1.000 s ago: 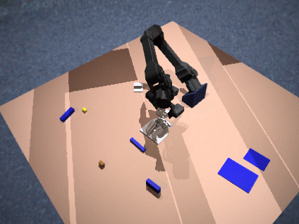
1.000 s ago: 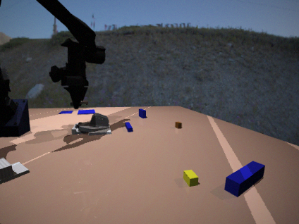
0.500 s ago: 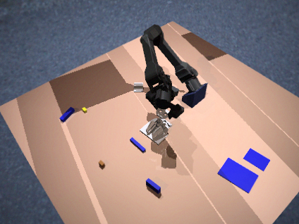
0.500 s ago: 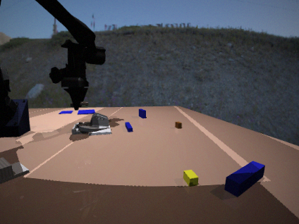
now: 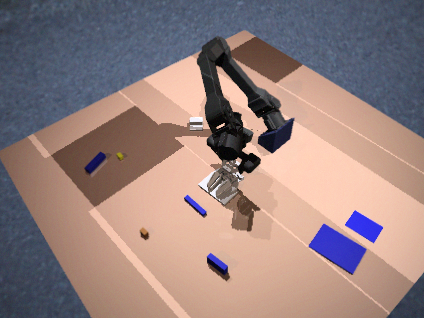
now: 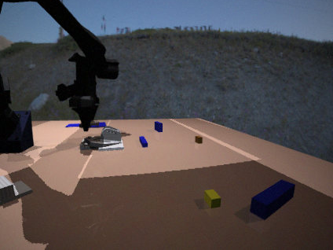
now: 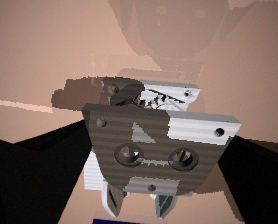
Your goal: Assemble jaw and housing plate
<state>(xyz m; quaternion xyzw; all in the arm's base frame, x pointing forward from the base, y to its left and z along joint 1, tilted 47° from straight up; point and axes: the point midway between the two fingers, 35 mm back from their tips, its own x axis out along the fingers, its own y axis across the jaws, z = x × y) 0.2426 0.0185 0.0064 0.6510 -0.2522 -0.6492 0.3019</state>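
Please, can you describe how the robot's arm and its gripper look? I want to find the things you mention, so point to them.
The arm (image 5: pixel 211 90) (image 6: pixel 64 16) is black, with long straight links, bulky rounded joints and no cable I can make out. The gripper (image 6: pixel 85 130) is black too; its fingers look dark, broad and flat-sided close up.
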